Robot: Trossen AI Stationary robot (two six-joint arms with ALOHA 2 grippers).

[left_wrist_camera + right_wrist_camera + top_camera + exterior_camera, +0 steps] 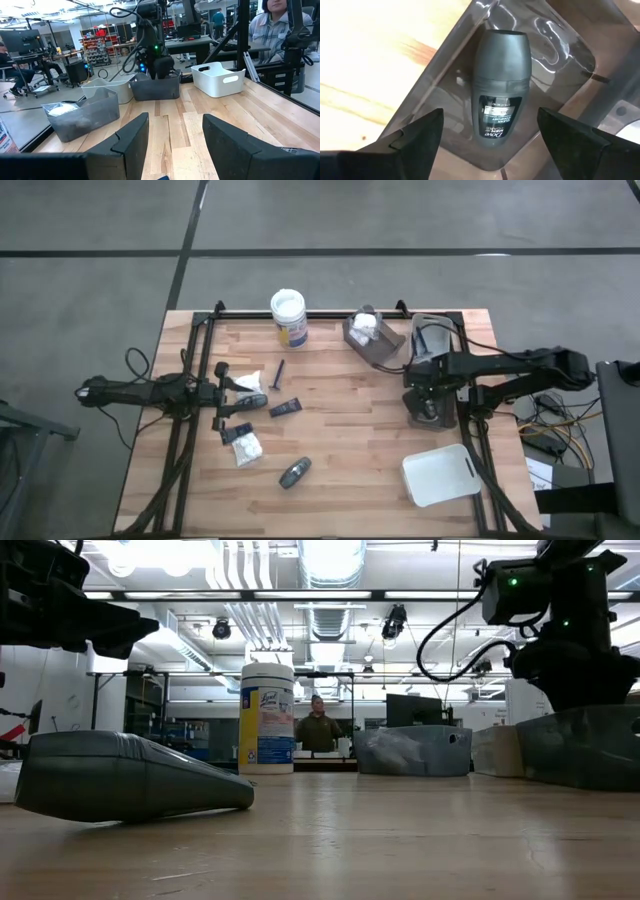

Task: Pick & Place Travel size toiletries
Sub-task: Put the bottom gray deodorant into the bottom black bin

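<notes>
High view: right gripper (428, 406) over the grey tray (432, 372) beside the white tray (440, 475); left gripper (243, 402) among packets on plank table (340, 450).

Right wrist view: jaws apart — smooth dark oval bottle (499, 90) (glossy tray floor) lies free between them.

Left wrist view: fingers (132, 142) spread, empty.

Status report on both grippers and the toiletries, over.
Right gripper open over grey bin, deodorant bottle lying inside. Left gripper open, empty, above remaining toiletries. Nothing blocking.

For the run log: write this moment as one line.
right hand: open over grey bin | deodorant bottle: lying in bin, released | left hand: open, empty
</notes>
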